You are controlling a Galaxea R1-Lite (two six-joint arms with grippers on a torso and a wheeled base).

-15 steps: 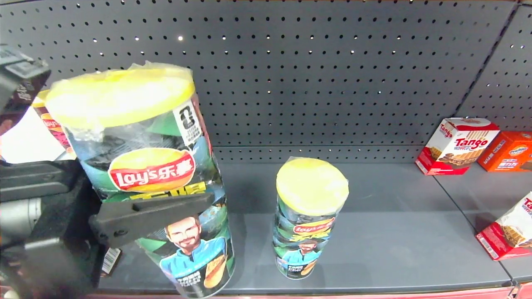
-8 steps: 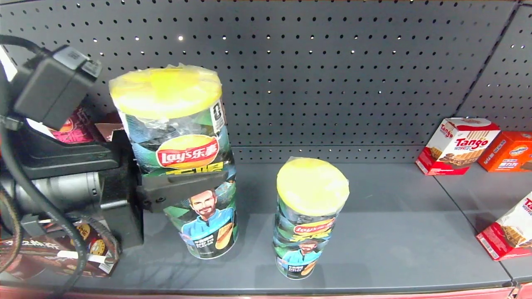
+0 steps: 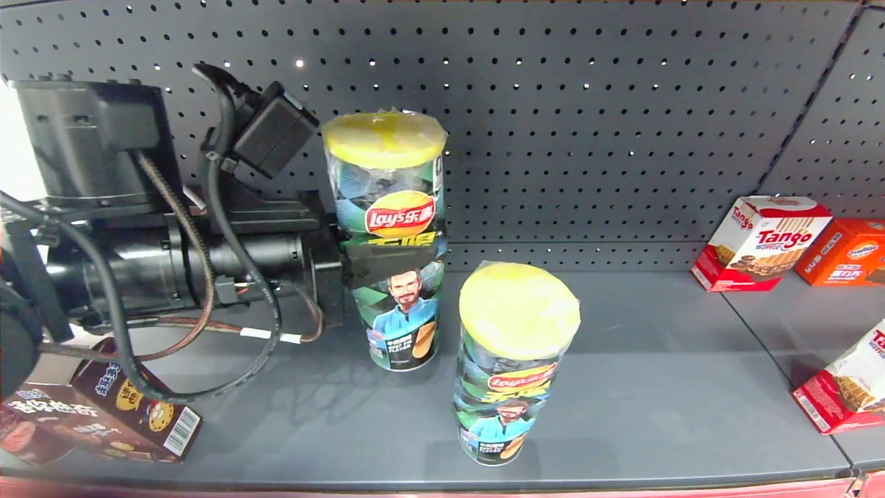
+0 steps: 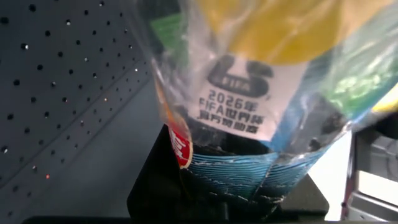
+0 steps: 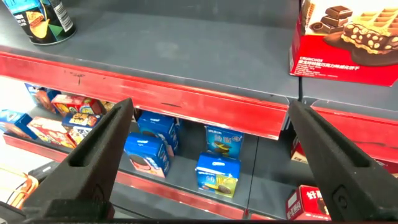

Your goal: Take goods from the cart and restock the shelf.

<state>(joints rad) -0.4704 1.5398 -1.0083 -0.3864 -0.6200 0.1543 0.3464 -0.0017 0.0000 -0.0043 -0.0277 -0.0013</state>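
Observation:
My left gripper (image 3: 395, 254) is shut on a tall chips can (image 3: 387, 207) with a yellow lid, gripping it around the middle. The can is upright over the grey shelf (image 3: 657, 387), near the pegboard back wall; I cannot tell whether its base touches the shelf. A second, identical can (image 3: 515, 360) stands on the shelf to the right and nearer the front edge. In the left wrist view the held can (image 4: 249, 93) is close up between dark fingers (image 4: 155, 193). My right gripper (image 5: 211, 165) hangs open below the shelf's red front edge (image 5: 186, 93).
A brown cookie box (image 3: 104, 422) lies at the shelf's front left. A red-and-white wafer box (image 3: 760, 242), an orange box (image 3: 843, 252) and another red box (image 3: 840, 387) sit on the right. Bare shelf lies between the cans and those boxes. Blue and red boxes (image 5: 146, 155) stand on the lower shelf, with gaps between them.
My left arm has carried the can to the right and deeper toward the back wall. The standing can and the boxes have not moved.

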